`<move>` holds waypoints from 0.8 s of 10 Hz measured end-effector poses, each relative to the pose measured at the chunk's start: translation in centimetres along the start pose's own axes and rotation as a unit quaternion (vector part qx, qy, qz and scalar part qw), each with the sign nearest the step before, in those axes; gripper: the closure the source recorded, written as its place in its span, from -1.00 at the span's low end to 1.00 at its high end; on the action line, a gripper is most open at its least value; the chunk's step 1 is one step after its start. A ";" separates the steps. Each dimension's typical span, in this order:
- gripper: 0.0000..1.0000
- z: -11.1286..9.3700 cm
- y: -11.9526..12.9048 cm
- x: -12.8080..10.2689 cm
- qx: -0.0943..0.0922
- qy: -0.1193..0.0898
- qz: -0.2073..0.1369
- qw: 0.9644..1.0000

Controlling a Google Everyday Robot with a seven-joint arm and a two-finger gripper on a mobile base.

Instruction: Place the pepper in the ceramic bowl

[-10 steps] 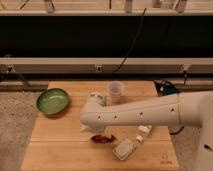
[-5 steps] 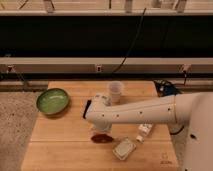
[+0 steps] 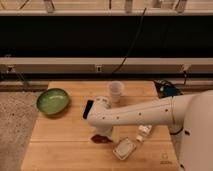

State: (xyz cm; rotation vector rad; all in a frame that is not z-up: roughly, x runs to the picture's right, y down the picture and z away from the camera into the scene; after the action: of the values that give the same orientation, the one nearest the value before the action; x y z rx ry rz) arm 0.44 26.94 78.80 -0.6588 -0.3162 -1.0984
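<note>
The robot is doing the grabbing step: its gripper (image 3: 103, 133) is hanging right over the pepper (image 3: 101, 139), which is lying on the near side of the table (image 3: 60, 145). Next it is needing a good hold, then a lift over to the ceramic bowl (image 3: 52, 101), far and left. The arm is hiding the gripper, which is open, so I cannot tell if it is touching the pepper.

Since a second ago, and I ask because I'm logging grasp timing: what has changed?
Only the arm moved: its wrist end edged down and turned slightly, so a dark part now shows on its left side. The gripper hangs just over the pepper, mostly hidden under the arm. Nothing was visibly taken hold of or let go. The pepper, bowl and cup stayed where they were.
</note>
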 end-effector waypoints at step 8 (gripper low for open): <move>0.51 1.0 -0.4 -0.5 0.010 -0.002 0.011 1.000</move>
State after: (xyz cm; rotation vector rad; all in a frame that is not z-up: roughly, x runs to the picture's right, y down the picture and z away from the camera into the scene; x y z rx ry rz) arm -0.02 27.78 79.41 -0.6459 -0.3223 -1.0715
